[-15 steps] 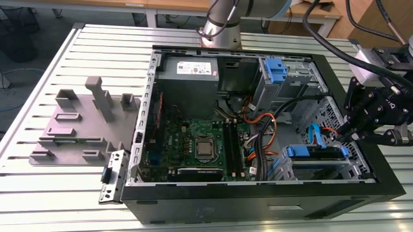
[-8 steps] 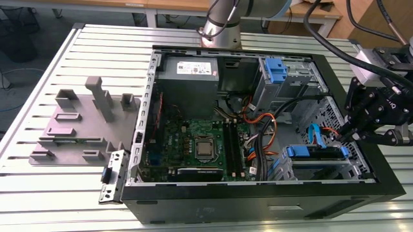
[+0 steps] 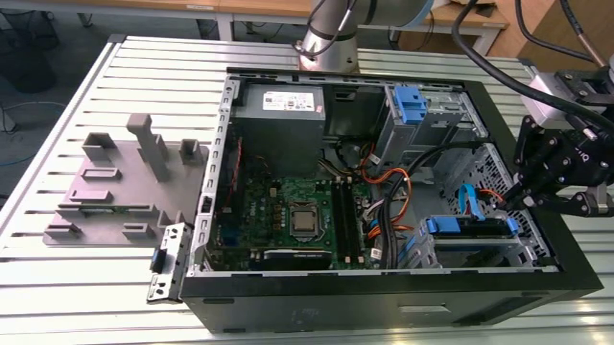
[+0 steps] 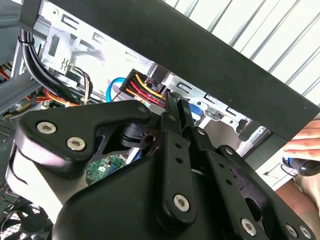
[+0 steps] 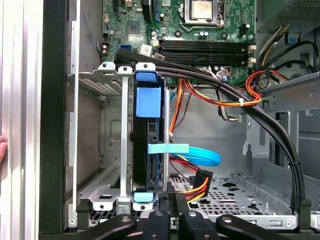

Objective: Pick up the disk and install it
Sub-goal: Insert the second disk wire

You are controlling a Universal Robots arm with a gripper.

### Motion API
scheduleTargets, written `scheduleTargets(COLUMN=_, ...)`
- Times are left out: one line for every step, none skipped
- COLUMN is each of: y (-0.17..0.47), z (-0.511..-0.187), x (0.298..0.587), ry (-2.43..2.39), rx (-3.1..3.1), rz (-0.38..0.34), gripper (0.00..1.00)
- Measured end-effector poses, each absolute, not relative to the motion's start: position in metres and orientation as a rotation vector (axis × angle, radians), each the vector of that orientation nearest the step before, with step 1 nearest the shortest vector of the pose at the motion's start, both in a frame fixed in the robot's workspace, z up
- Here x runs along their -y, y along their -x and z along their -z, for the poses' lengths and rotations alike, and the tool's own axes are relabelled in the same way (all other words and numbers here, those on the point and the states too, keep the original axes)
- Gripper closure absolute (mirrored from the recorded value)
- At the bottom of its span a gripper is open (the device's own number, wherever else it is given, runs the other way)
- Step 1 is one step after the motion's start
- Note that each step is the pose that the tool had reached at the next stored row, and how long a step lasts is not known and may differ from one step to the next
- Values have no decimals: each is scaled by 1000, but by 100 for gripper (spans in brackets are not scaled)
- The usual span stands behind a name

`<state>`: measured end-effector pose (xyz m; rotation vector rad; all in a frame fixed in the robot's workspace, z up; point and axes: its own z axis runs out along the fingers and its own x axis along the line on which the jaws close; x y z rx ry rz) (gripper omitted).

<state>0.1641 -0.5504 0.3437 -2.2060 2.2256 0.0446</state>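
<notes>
The disk [image 5: 148,150] stands on edge in the metal drive cage [image 5: 112,130] at the case's front corner, with blue carrier tabs at both ends. In the exterior view the disk [image 3: 470,228] sits low in the cage on the exterior view's right, blue rails showing. My gripper [image 5: 174,192] hangs just beside the disk's end, fingers pressed together with nothing between them. The second wrist view shows the same shut fingers [image 4: 172,112] pointing at the cage wall. In the exterior view the gripper [image 3: 518,200] hovers over the case's right wall.
The open computer case [image 3: 384,305] lies on a slatted table. A blue data cable [image 5: 202,156] and a power plug with orange-yellow wires [image 5: 199,181] hang near the disk. A bare blue bracket [image 3: 410,104] sits in the far bay. A person's hand [image 4: 305,145] rests outside the case.
</notes>
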Motion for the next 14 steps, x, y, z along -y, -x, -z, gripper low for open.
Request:
scheduleTargets(y=-164, z=-344, x=550, ry=2206, rx=-2226, rz=-45, gripper=84)
scheduleTargets(y=-164, z=-344, x=550, ry=2206, rx=-2226, rz=-45, gripper=84)
scheduleTargets(y=-164, z=-344, x=550, ry=2206, rx=-2226, rz=-45, gripper=84)
scheduleTargets(y=-164, z=-344, x=550, ry=2206, rx=-2226, rz=-45, gripper=84)
scheduleTargets(y=-164, z=-344, x=550, ry=2206, rx=-2226, rz=-45, gripper=84)
scheduleTargets(y=-164, z=-344, x=550, ry=2206, rx=-2226, rz=-45, gripper=84)
scheduleTargets(y=-164, z=-344, x=550, ry=2206, rx=-2226, rz=-45, gripper=84)
scheduleTargets(y=-164, z=-344, x=550, ry=2206, rx=-2226, rz=-45, gripper=84)
scheduleTargets(y=-164, z=-344, x=550, ry=2206, rx=-2225, rz=-45, gripper=84)
scheduleTargets(y=-162, z=-344, x=550, ry=2206, rx=-2225, rz=-45, gripper=84)
scheduleTargets(y=-160, z=-344, x=550, ry=2206, rx=-2225, rz=-44, gripper=84)
scheduleTargets(y=-157, z=-344, x=550, ry=2206, rx=-2225, rz=-44, gripper=84)
scheduleTargets(y=-155, z=-344, x=550, ry=2205, rx=-2225, rz=-43, gripper=84)
scheduleTargets(y=-153, z=-344, x=550, ry=2205, rx=-2225, rz=-43, gripper=84)
